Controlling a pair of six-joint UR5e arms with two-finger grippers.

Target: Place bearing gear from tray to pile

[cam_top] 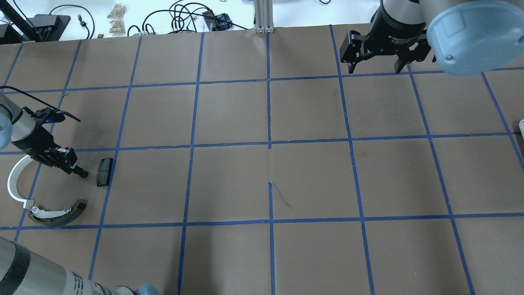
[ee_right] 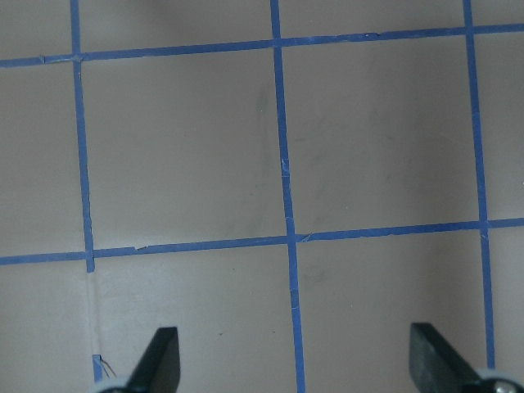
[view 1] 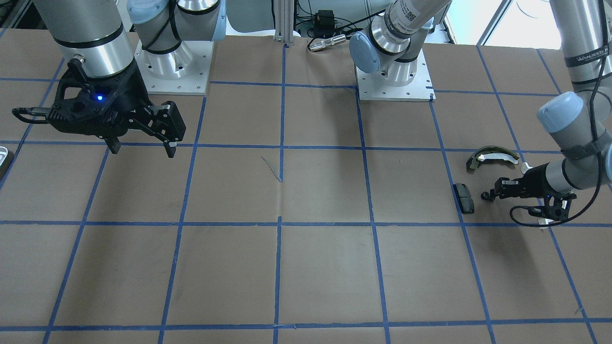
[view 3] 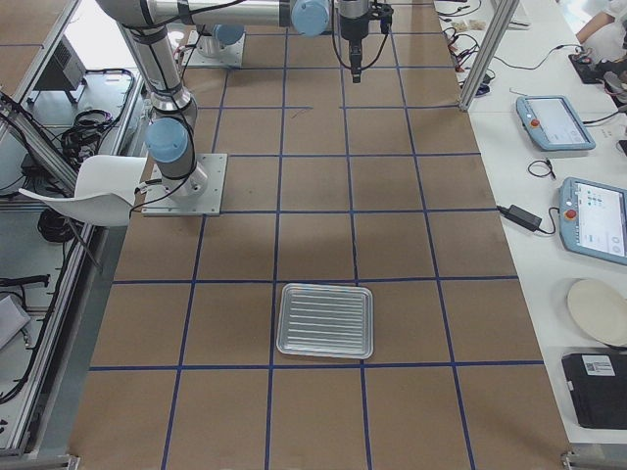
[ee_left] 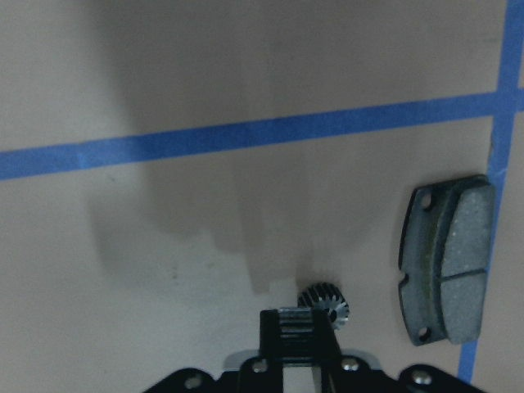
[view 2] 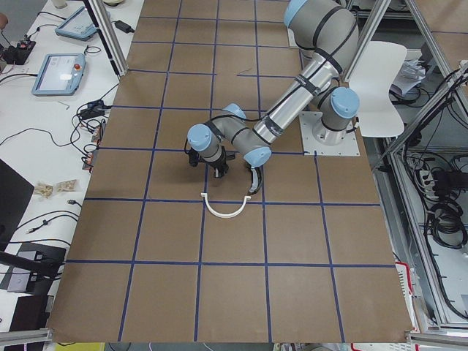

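Left end effector (cam_top: 81,173) angled low at the overhead view's left edge, clamped on bearing gear (ee_left: 325,303) beside black pad (cam_top: 104,172). Right end effector (view 1: 143,149) hangs high, jaws apart.

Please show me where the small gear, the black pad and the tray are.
small gear (ee_left: 324,304), left wrist view, on its toothed head.
black pad (ee_left: 449,262), left wrist view, on the middle of its face.
tray (view 3: 325,320), exterior right view, on its bare ridged floor.
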